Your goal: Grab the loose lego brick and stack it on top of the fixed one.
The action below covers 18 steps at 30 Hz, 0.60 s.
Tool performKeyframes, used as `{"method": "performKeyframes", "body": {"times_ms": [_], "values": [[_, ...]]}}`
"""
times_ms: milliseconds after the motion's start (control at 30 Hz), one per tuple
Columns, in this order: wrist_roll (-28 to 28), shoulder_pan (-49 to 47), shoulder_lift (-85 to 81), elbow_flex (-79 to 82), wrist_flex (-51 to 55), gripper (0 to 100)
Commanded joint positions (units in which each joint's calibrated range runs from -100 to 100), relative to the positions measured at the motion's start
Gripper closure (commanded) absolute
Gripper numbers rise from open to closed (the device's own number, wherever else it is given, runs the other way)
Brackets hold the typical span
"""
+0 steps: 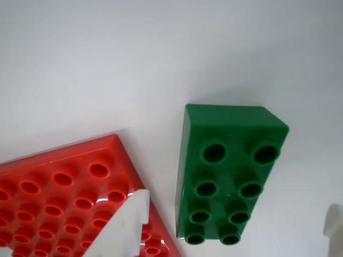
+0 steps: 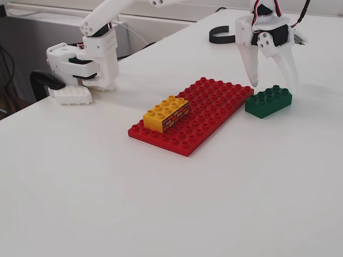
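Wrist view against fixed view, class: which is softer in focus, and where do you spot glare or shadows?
Wrist view: soft overall, the white fingertip blurred at the bottom edge, glare streaks on the red baseplate. Fixed view: sharper, even light, a faint shadow beside the green brick, open gripper just above it.

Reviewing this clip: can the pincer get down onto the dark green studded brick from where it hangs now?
Probably yes. The open pincer hangs right above the dark green studded plastic brick, its fingers apart on either side. The brick lies alone on the white table, just clear of the flat red baseplate.
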Motion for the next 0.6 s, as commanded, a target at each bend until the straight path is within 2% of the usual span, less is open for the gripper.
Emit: {"method": "performKeyframes", "body": {"times_ms": [0, 200, 433, 567], "values": [[0.22, 1.34, -0.72, 0.82, -0.27, 66], [0.27, 2.15, 3.09, 1.09, -1.05, 67], [0.37, 1.85, 6.06, 0.91, -3.39, 100], [0.32, 1.56, 6.06, 0.91, -2.61, 97]]}}
